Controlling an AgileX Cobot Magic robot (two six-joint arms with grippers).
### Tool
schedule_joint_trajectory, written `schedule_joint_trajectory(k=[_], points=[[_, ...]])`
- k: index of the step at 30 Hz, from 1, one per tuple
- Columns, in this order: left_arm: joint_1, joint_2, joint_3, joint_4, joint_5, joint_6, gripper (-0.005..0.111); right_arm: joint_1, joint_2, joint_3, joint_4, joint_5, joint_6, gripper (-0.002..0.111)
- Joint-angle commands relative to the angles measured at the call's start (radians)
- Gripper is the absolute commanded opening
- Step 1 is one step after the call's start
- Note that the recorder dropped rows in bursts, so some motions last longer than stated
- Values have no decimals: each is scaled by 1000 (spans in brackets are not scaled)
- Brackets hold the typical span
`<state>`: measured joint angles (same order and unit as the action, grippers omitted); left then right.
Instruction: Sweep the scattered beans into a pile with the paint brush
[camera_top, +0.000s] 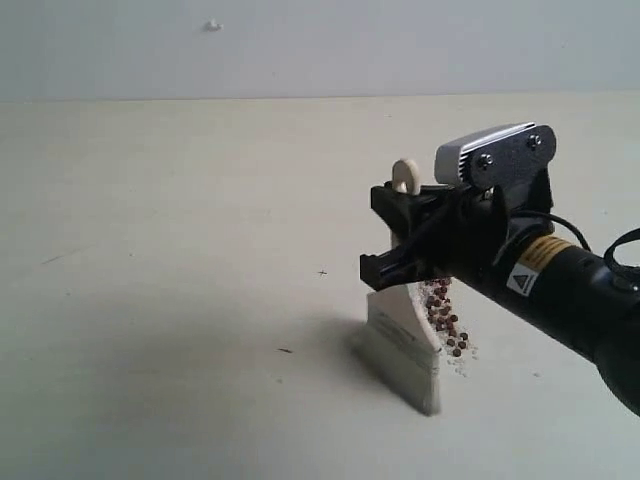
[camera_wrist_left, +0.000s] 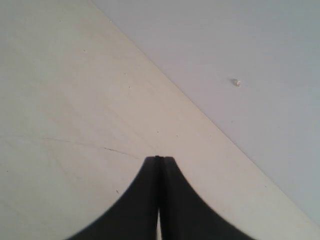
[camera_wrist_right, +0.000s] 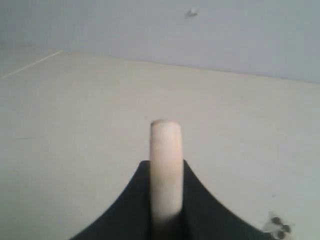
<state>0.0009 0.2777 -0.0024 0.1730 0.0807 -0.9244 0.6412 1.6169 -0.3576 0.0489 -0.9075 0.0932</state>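
While the right end effector clamps the paint brush, beans lie mostly gathered, seemingly unfinished; left end effector together.

Right gripper angled down, clamping the paint brush; left gripper fully closed.

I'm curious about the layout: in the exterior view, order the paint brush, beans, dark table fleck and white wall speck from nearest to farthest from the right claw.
1. The paint brush, gripped in the right claw.
2. The beans, just below, beside the brush.
3. The dark fleck, left on the table.
4. The white speck, high on the wall.
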Motion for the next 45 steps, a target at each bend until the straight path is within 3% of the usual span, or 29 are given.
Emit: schedule_joint_trajectory(k=[1,8,23,30,39,45], points=[[-2,-7,2,-5,-1,6,0,-1,14,4,165,38,-202,0],[-2,-7,2,-5,-1,6,0,-1,12,4,236,17,-271,0],[-2,-7,2,-5,-1,6,0,-1,-210,2,230,102,-192,0],[-2,-7,2,-5,-1,6,0,-1,-238,2,196,30,-54,0],[-2,-7,2,-5,-1,6,0,-1,-45,-2,208,-169,150,0],[-2,-7,2,-5,-1,6,0,-1,124,-72,219,-184,190,0]])
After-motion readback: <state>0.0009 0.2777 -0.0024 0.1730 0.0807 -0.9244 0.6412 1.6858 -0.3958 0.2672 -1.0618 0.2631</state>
